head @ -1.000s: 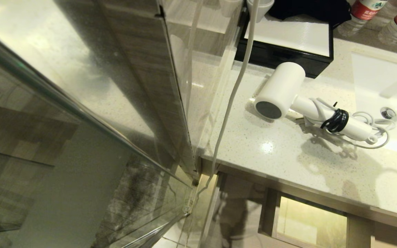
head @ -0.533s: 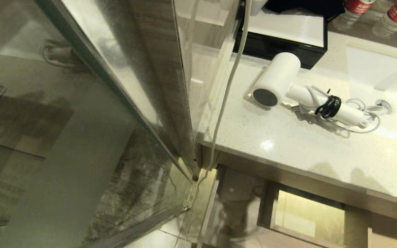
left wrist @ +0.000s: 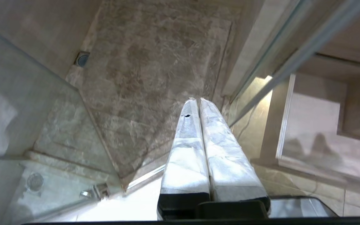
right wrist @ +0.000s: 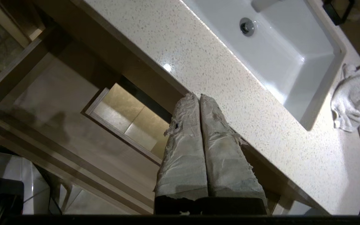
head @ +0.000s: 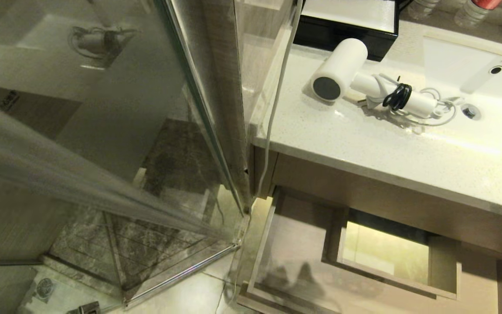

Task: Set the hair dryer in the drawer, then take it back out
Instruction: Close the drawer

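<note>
The white hair dryer [head: 347, 74] lies on the speckled countertop [head: 364, 148], grey round end toward me, its cord bundled on the handle by a black band. Below the counter the light wood drawer [head: 294, 244] stands pulled out, and its boxed square cutout [head: 386, 257] shows. Nothing lies in the part of the drawer I can see. Neither gripper appears in the head view. My right gripper [right wrist: 197, 95] is shut and empty, hanging over the open drawer [right wrist: 52, 103] just in front of the counter's edge. My left gripper [left wrist: 197, 100] is shut and parked above the shower floor.
A glass shower partition [head: 103, 131] and a wood-grain wall panel close off the left. A white cord [head: 277, 96] hangs down past the counter's left end. A black box [head: 347, 26] stands behind the dryer, the sink [head: 495, 100] to its right, and a white towel [right wrist: 358, 97] beyond it.
The whole head view has tilted downward, so the counter and dryer sit higher in the picture and more of the open drawer shows. The dryer itself has not moved on the counter.
</note>
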Motion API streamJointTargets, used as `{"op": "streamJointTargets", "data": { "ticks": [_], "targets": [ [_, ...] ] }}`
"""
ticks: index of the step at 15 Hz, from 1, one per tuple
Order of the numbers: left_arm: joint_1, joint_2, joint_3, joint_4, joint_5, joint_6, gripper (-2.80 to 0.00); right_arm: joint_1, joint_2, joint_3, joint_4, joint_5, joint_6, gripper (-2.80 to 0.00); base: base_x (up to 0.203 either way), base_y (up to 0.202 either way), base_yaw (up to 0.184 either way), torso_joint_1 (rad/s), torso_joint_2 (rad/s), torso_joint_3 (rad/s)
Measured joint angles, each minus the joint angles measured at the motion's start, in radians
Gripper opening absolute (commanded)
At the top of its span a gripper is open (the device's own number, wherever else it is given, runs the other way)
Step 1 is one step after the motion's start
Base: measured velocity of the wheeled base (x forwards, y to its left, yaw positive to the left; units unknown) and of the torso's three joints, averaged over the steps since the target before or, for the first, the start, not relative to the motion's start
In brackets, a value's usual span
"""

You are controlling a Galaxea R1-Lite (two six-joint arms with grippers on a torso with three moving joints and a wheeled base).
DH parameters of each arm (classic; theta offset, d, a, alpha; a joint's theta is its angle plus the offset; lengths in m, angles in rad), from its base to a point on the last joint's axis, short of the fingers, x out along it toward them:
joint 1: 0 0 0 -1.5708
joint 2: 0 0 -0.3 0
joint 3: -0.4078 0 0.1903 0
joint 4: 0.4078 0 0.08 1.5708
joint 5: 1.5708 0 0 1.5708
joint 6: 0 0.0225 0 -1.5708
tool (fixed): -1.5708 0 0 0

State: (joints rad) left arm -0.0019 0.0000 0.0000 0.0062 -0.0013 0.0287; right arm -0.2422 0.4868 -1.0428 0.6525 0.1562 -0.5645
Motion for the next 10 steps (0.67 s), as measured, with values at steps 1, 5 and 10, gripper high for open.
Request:
{"op": "streamJointTargets", "data": {
  "ticks": [1,5,10],
  "targets": [
    [0.000,0.000,0.000,0.000,0.000,0.000,-2.80,-0.004,-0.012,0.005,-0.010,-0.003,0.004,-2.80,0.000,0.000,0.000,-0.334,0.15,-0.172],
    [0.000,0.000,0.000,0.000,-0.001,0.000,-2.80,-0.002,-0.025,0.023,-0.090,-0.028,0.047,-2.80,0.000,0.000,0.000,-0.306,0.12,-0.190],
    [0.000,0.000,0.000,0.000,0.000,0.000,-2.80,0.005,-0.022,0.034,-0.097,-0.029,0.048,-2.80,0.000,0.000,0.000,-0.281,0.06,-0.228]
  ]
}}
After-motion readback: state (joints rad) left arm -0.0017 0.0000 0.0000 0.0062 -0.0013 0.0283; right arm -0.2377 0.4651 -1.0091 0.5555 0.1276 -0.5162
